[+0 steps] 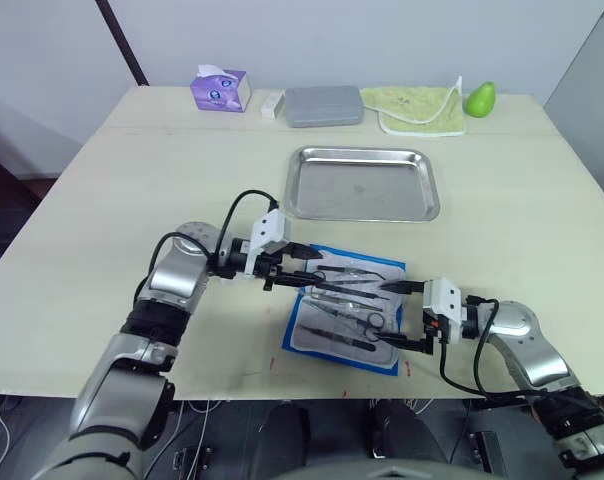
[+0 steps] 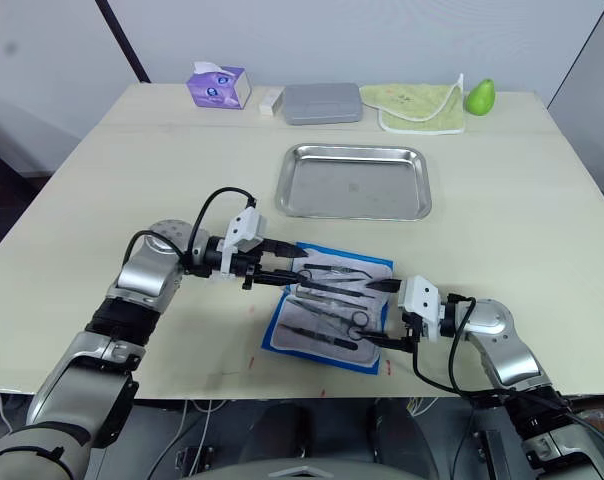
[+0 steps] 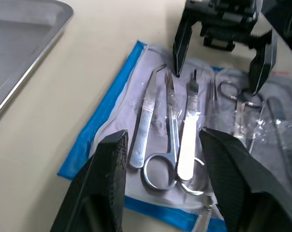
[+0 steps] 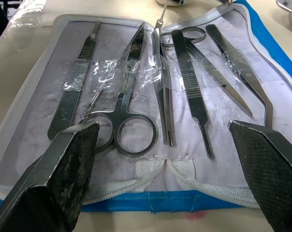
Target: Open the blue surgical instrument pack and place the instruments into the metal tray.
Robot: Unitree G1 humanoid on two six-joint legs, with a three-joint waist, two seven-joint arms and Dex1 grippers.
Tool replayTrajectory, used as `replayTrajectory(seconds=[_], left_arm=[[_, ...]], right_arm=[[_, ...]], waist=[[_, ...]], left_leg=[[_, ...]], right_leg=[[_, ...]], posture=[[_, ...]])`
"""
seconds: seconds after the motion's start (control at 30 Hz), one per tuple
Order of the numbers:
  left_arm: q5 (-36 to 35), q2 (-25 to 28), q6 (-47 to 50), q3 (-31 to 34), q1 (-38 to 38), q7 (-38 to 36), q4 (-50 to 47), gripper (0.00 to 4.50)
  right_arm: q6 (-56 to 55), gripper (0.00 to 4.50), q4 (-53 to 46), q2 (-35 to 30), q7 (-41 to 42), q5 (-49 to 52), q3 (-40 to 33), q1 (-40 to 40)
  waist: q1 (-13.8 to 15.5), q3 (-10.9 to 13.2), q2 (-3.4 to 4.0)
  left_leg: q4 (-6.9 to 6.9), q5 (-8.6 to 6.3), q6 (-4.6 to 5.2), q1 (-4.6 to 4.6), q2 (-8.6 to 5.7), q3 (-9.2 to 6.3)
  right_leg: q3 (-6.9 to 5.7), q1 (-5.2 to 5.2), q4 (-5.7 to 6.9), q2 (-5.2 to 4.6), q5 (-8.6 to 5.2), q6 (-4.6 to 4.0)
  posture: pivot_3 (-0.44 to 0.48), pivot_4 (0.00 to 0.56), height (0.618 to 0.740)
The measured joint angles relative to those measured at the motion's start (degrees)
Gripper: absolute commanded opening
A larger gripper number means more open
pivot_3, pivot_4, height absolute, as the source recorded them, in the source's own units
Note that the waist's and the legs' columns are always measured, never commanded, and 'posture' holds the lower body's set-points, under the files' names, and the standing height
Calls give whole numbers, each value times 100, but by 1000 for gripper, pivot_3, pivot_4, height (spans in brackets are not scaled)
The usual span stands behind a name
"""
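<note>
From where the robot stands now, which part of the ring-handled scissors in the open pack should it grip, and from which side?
Probably the ring handles of the scissors, from above: the blades lie flat under clear straps in the blue surgical instrument pack. The open right gripper is nearest.

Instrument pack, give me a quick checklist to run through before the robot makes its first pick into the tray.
1. Blue surgical instrument pack unfolded flat, lining up: ok.
2. Instruments exposed in the pack: ok, though clear strips lie across them, so whether they lift free: cannot tell.
3. Metal tray empty and beyond the pack: ok.
4. Left gripper partly open over the ring handles: ok.
5. Right gripper open at the opposite end: ok.
6. The two grippers face each other closely over the pack; clearance: cannot tell.
</note>
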Motion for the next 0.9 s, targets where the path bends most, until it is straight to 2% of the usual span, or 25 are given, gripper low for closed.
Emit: replayTrajectory(seconds=[0.33, 0.63, 0.67, 0.7, 0.73, 0.77, 0.83, 0.87, 0.9], left_arm=[[686, -559, -710, -228, -579, 158, 1037, 2386], [1097, -710, -867, -284, -740, 238, 1318, 2386], [1122, -712, -922, -297, -746, 247, 1326, 2099], [1135, -713, -935, -303, -750, 248, 1327, 2099], [1169, -718, -938, -315, -761, 257, 1327, 1606], [1222, -721, -946, -343, -775, 268, 1328, 1304], [1293, -724, -983, -398, -792, 266, 1328, 227], [1302, -734, -1021, -444, -791, 204, 1326, 22], [1331, -744, -1035, -445, -796, 206, 1326, 22]], right_arm=[[121, 4500, -130, 33, -175, -10, 24, 51], [178, 4500, -222, 32, -274, -16, 35, 110], [182, 4500, -226, 32, -280, -16, 36, 114], [185, 4500, -228, 32, -283, -16, 36, 116], [193, 4500, -231, 32, -285, -16, 36, 116], [204, 4500, -236, 31, -286, -16, 36, 117], [212, 4500, -241, 31, -293, -16, 37, 118], [217, 4500, -241, 28, -304, -16, 37, 118], [219, 4500, -241, 28, -317, -19, 45, 118]], waist=[[2, 0, 0], [2, 0, 0], [2, 0, 1], [2, 0, 0], [2, 0, 0], [1, -1, 0], [2, -1, 1], [6, -4, 5], [11, -5, 5]], left_leg=[[1, 0, 0, -2, -1, -1], [1, 0, 0, -2, -1, -3], [1, 0, 0, -2, -1, -3], [1, 0, 0, -2, 0, -3], [1, 0, 0, -2, -1, -3], [1, 0, 0, -2, -1, -2], [1, 0, 0, -2, -1, -3], [1, 0, 0, -1, -1, -2], [1, 0, 0, -1, -1, -2]], right_leg=[[0, 0, 0, 1, 0, 1], [-1, 0, 0, 2, 0, 1], [-1, 0, 0, 2, 0, 1], [0, 0, 0, 2, 0, 1], [0, 0, 0, 2, 0, 1], [0, 0, 0, 2, 0, 1], [0, 0, 0, 2, 0, 1], [0, 1, 0, 1, 0, 1], [-1, 1, 0, 1, 0, 1]], posture=[[0, 150, 736], [0, 150, 736], [0, 150, 736], [0, 150, 736], [0, 150, 736], [0, 150, 736], [0, 150, 736], [0, 150, 736], [0, 150, 736]])
